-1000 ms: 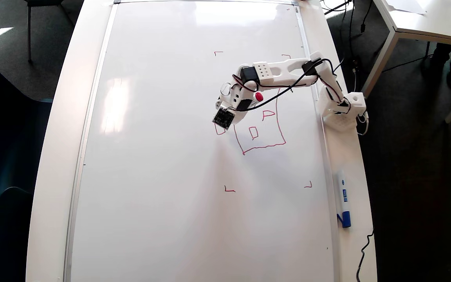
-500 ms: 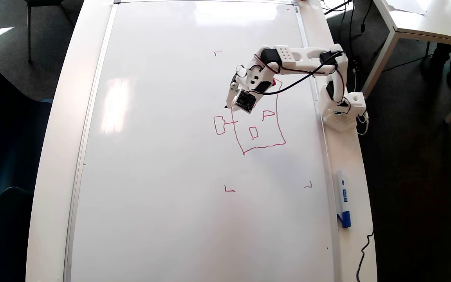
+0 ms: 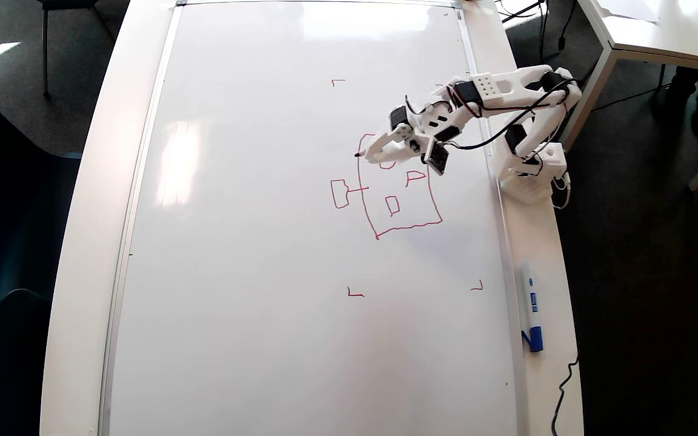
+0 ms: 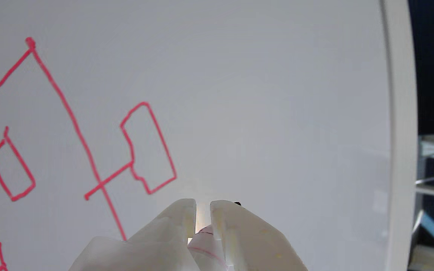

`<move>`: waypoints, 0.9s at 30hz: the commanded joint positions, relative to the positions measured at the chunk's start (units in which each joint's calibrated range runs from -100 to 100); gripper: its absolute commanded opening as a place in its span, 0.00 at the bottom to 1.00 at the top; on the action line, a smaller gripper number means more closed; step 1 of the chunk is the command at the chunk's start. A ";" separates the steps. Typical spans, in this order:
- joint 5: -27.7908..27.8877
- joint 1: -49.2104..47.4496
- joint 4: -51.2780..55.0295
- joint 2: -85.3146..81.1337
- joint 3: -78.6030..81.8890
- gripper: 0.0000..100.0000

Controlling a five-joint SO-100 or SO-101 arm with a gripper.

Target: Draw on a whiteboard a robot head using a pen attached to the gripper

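Looking down from the overhead view, the robot head [image 3: 398, 188] seems close to finished on the whiteboard [image 3: 252, 242]: a wobbly outline with small shapes inside and, on its left in this view, a small box joined by a short line. It lies just below and partly under the gripper [image 3: 368, 152], which reaches in from the right and hovers at the outline's upper left corner. That upper part is covered by the arm, so whether the top edge is closed and the third inner shape complete cannot be read; at most a few strokes look left to draw. The four red corner marks [image 3: 355, 293] stand well apart from the drawing, and a blue-capped marker [image 3: 531, 307] lies idle off the board's right edge. In the wrist view the gripper [image 4: 202, 205] comes up from the bottom edge with its two fingers [image 4: 236, 222] narrowly set, clamping the pen [image 4: 205, 244], of which only a pale, pinkish sliver shows between them. The tip is probably hidden behind the fingers, so contact with the board cannot be judged. The boxed shape and the outline's side run up and left of the fingers, the rest cut off by the frame.
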 commanded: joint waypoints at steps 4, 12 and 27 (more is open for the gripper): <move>8.51 2.69 -31.61 -12.08 20.83 0.01; 13.39 2.83 -53.68 -22.48 34.81 0.01; 17.73 3.13 -86.78 -42.27 55.78 0.01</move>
